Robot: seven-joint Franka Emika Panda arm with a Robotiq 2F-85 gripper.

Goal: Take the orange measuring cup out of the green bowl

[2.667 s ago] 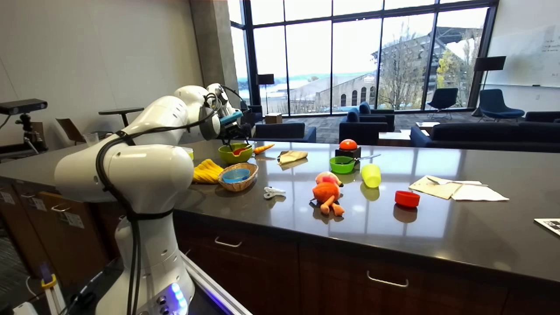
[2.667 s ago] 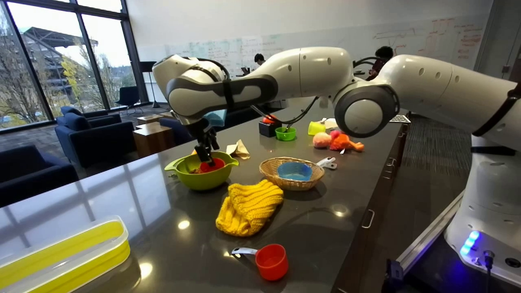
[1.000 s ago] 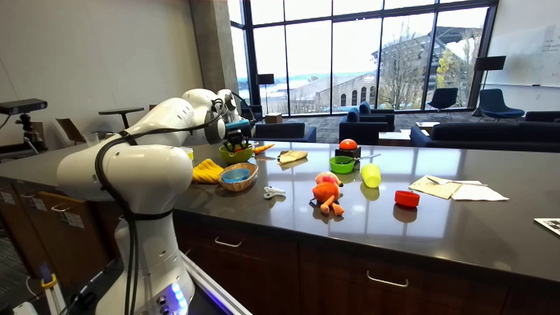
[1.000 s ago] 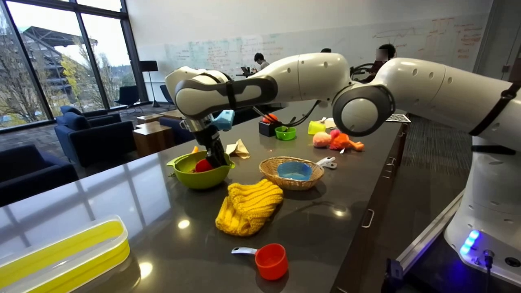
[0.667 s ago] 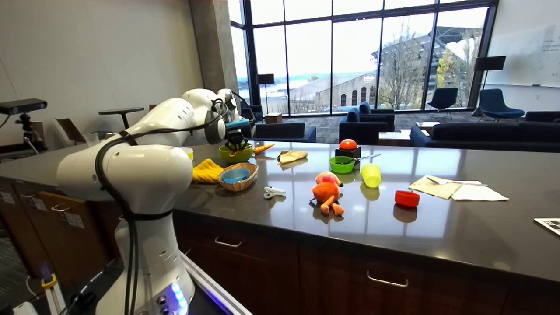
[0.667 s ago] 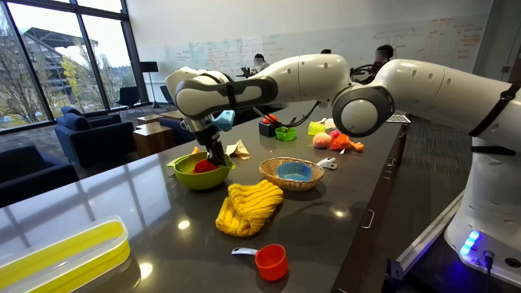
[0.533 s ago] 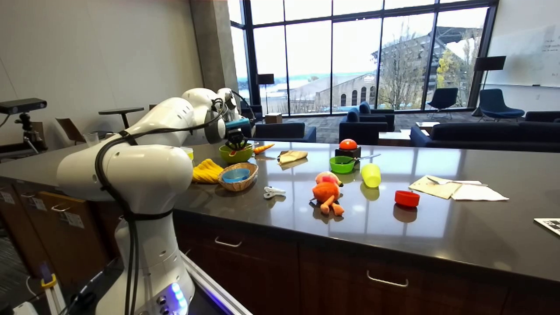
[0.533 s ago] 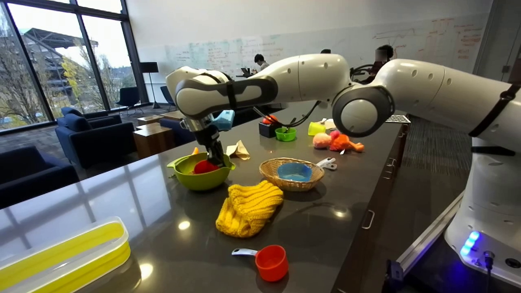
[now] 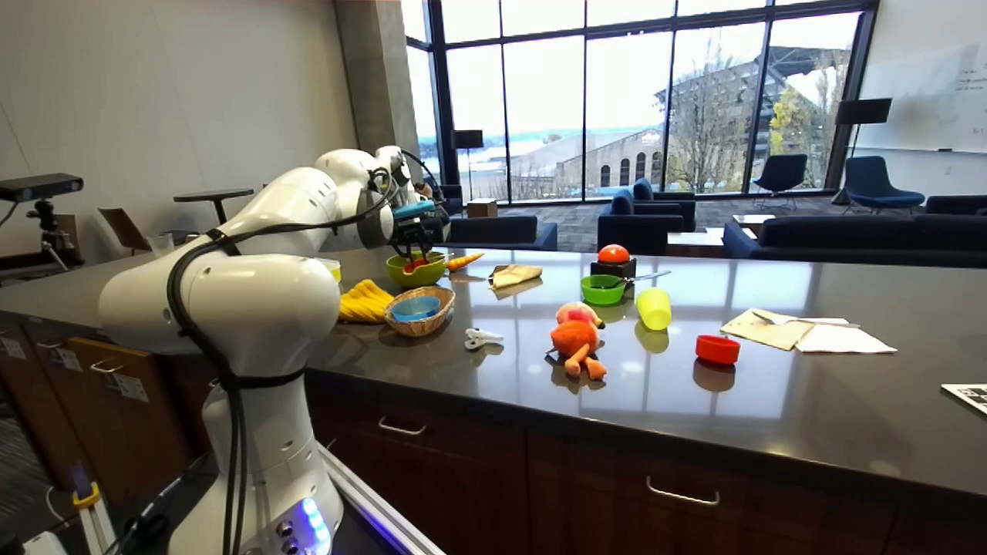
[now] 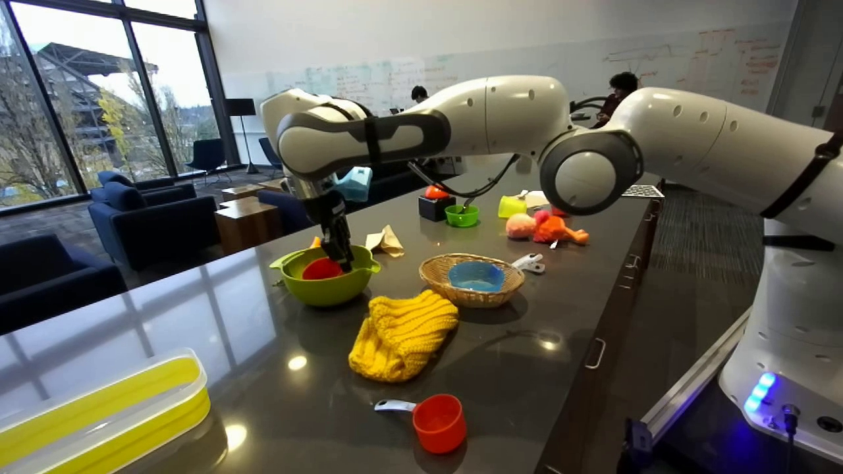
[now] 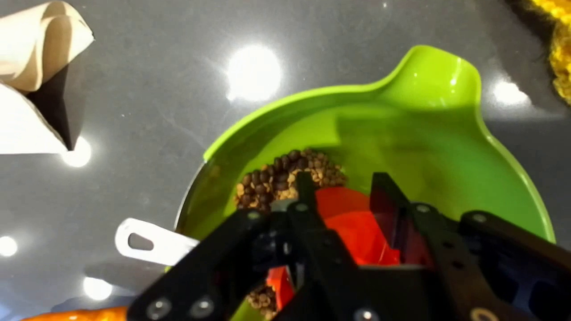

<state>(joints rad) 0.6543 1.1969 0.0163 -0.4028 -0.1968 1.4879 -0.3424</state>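
Vivid red-orange, its pale slotted handle [image 11: 168,246] poking outside, the measuring cup [image 11: 357,229] is in the green bowl [image 11: 473,178], showing between the parted jaws of the gripper [image 11: 343,180], grasped or not I cannot tell.

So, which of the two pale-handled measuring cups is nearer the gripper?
The measuring cup inside the spouted green bowl, close by the gripper; the other measuring cup sits on the counter, beyond the yellow knitted cloth.
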